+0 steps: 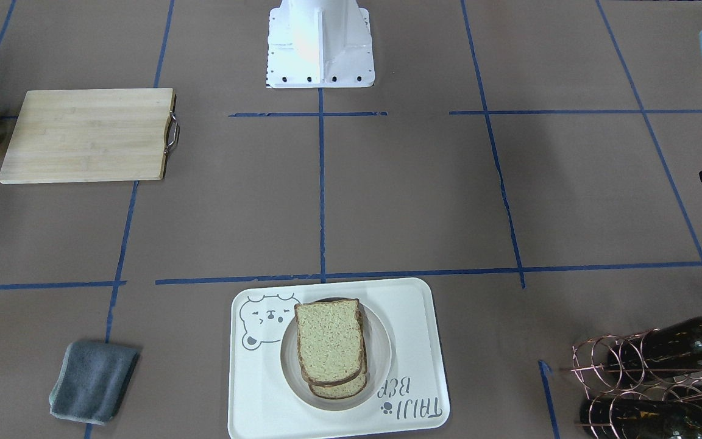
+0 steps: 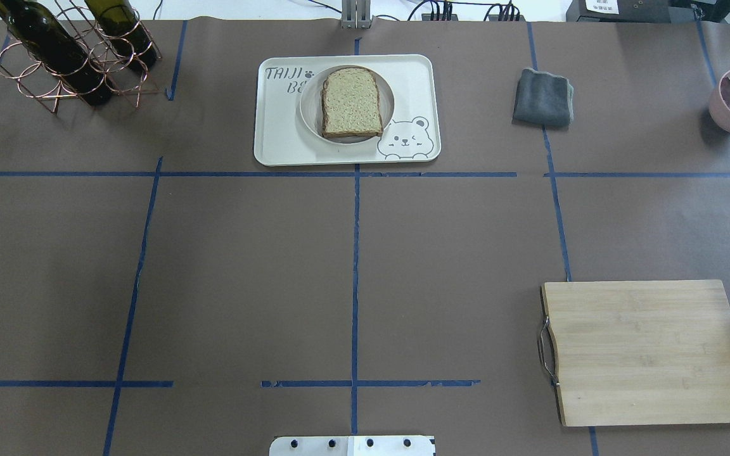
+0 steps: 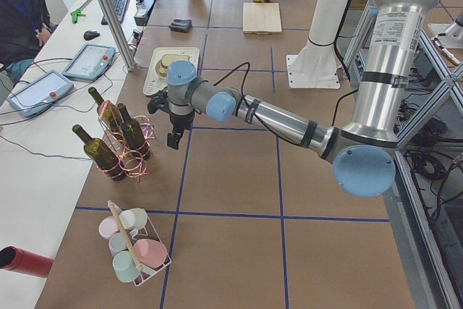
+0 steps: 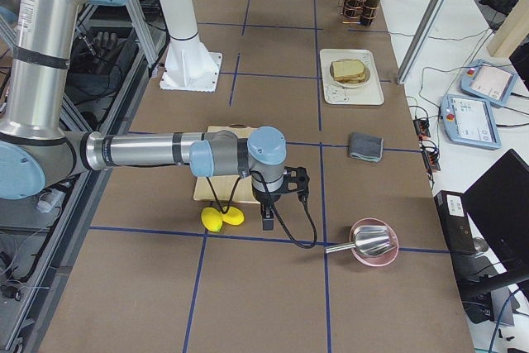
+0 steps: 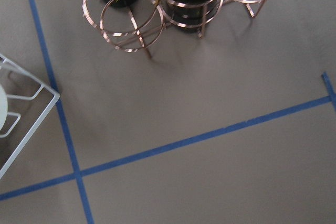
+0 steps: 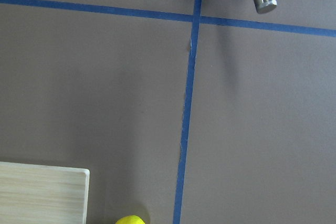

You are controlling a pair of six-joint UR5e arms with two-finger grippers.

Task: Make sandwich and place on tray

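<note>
**Sandwich.** The sandwich (image 1: 329,337) is made up of 2 square slices of speckled brown bread w/ dark crust, stacked flat. The top slice is offset, so an edge of the lower slice is exposed on the side away from the robot. What is held between the slices cannot be told. The stack is laid on a round white dish (image 1: 382,360), which is set approx. at the centre of the tray (image 1: 415,311). The tray is placed at the far side of the table (image 2: 244,272), opp. the robot base.

**Left gripper.** The left gripper (image 3: 175,138) is held above the table, fingers down, just beside the bottle rack (image 3: 123,142). It is well apart from the sandwich. The jaws are open and empty.

**Right gripper.** The right gripper (image 4: 268,219) is held above the table beside the lemons (image 4: 221,218), near the cutting board (image 2: 647,351). It is well apart from the tray. The jaws are open and empty.
</note>
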